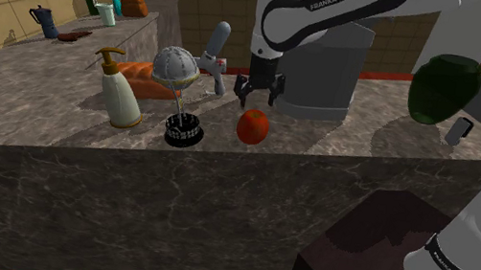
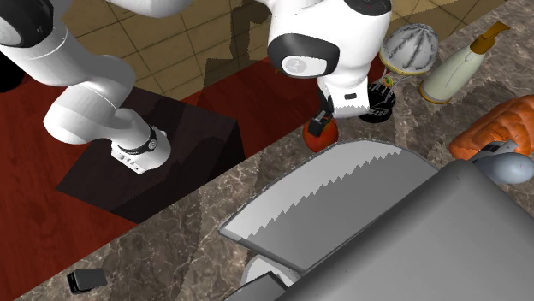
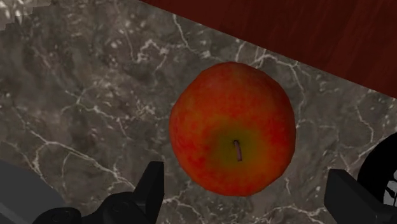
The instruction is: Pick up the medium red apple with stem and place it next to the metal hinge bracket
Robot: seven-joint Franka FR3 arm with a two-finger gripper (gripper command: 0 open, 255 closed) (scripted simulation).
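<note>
The red apple [image 1: 252, 126] with a short stem sits on the marble counter [image 1: 56, 123] close to its front edge. In the wrist view the apple [image 3: 233, 135] lies stem-up just ahead of the fingers. My black gripper [image 1: 258, 97] hangs right above it, open, the fingers apart and not touching the fruit. From the second exterior view the gripper [image 2: 323, 125] partly covers the apple [image 2: 317, 139]. A small dark bracket-like piece [image 1: 459, 130] lies far off toward the shoulder view's right, also seen as a small dark piece [image 2: 86, 279].
Beside the apple stand a black ridged ring [image 1: 184, 132], a silvery dome on a stem [image 1: 177, 66] and a cream soap dispenser [image 1: 121, 93]. A large grey appliance [image 1: 329, 74] with a smooth, rounded top stands behind. A dark green jar [image 1: 444, 87] is at the right.
</note>
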